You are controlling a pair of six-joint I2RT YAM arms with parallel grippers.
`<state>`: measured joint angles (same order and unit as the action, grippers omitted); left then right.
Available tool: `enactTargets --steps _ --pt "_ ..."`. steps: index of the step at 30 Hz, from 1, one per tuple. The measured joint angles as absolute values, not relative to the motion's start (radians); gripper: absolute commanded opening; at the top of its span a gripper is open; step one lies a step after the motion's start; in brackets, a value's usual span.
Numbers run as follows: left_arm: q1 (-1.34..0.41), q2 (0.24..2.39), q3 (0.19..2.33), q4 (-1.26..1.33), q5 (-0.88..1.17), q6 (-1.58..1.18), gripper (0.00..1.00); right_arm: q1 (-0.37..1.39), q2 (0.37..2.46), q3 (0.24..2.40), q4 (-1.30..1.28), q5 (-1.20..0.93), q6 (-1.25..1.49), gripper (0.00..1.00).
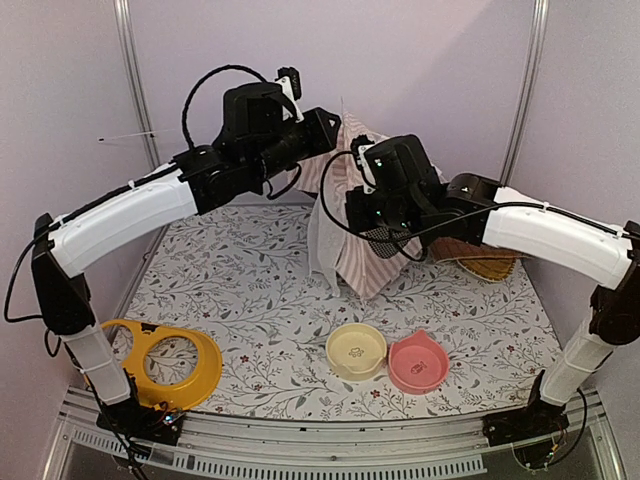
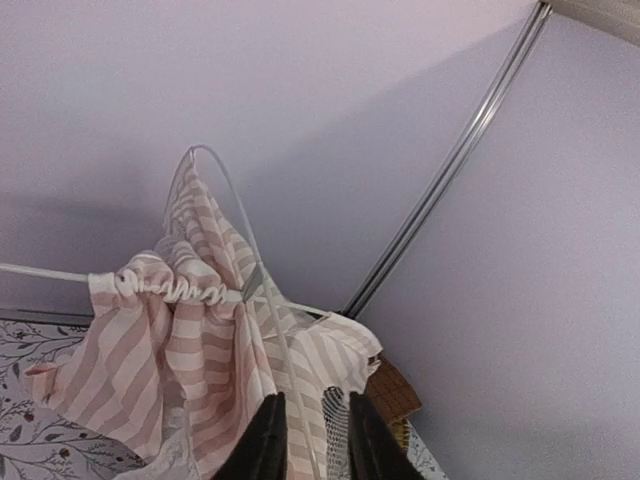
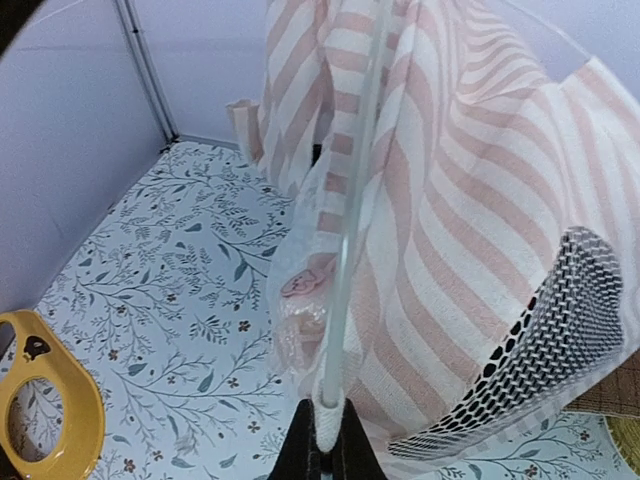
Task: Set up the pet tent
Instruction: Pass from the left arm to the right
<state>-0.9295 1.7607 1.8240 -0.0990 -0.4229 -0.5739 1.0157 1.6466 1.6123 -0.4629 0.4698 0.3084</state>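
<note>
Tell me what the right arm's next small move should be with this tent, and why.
Probably ease the right gripper down and outward, toward the table: its jaws are shut on the end of the clear pole, and the pet tent hangs bunched, not yet spread.

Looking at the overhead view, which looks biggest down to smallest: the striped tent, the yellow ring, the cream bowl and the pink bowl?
1. striped tent
2. yellow ring
3. cream bowl and pink bowl: they look about alike, so I won't rank them.

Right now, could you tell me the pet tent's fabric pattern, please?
The pet tent has pink-and-white stripes, clearest in the right wrist view.
</note>
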Motion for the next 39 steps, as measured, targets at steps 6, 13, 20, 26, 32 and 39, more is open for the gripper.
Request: enactTargets --steps 6,13,20,26,32,39 --pt "-0.856 1.671 1.74 -0.045 -0.205 -0.538 0.55 0.942 1.596 1.517 -0.492 0.589 0.25 0.0" --pt "-0.727 1.512 1.685 -0.084 -0.002 -0.422 0.59 0.935 1.42 1.332 -0.41 0.611 0.071 0.0" --pt "-0.65 1.399 1.847 -0.355 0.034 -0.228 0.6 0.935 1.338 1.308 -0.307 0.635 -0.137 0.0" --pt "-0.65 1.315 1.904 -0.577 0.018 -0.109 0.62 0.929 1.352 1.319 -0.268 0.723 -0.297 0.0" --pt "-0.649 1.283 1.814 -0.691 0.123 -0.073 0.63 0.895 1.385 1.332 -0.214 0.818 -0.434 0.0" --pt "-0.649 1.308 1.752 -0.796 0.239 -0.044 0.6 0.85 1.396 1.328 -0.127 0.892 -0.578 0.0"
